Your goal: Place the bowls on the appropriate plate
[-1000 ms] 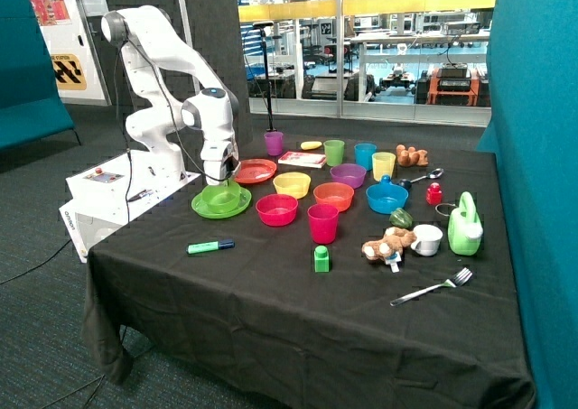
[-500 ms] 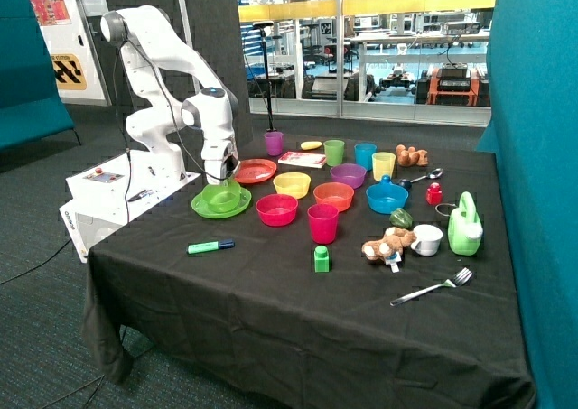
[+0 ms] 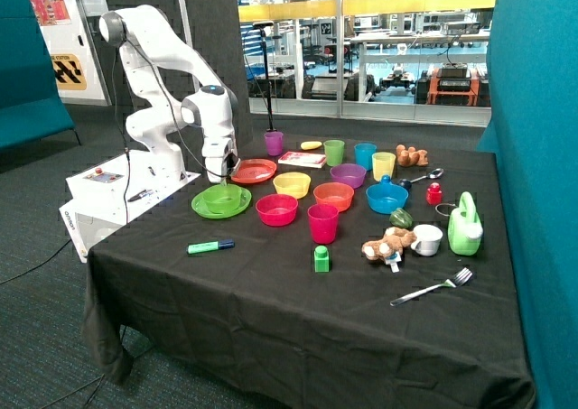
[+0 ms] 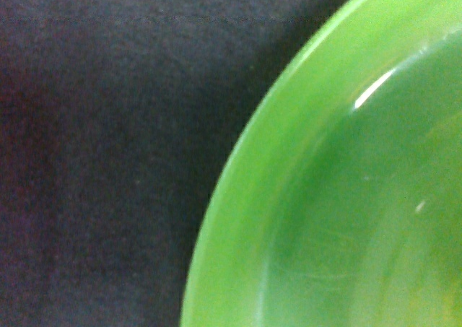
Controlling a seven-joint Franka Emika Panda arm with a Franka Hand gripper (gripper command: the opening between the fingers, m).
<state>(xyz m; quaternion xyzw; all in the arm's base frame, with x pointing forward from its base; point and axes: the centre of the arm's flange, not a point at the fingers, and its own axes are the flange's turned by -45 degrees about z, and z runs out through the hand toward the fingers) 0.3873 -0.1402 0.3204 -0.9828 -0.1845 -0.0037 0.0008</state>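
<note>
One green bowl (image 3: 222,196) is sitting on the green plate (image 3: 206,211), directly beneath the gripper (image 3: 219,176); finger state is showing nowhere.

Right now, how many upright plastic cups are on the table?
5: purple cup, green cup, blue cup and yellow cup along the far edge; pink cup nearer the middle. None seems hidden.

Outside view: set off beyond the table's (image 3: 271,310) front corner, looking across and slightly down at arm and cloth — far enough to take in everything. Wrist view: pressed close above the green plate (image 4: 238,197) — shared with the outside view (image 3: 206,209).
</note>
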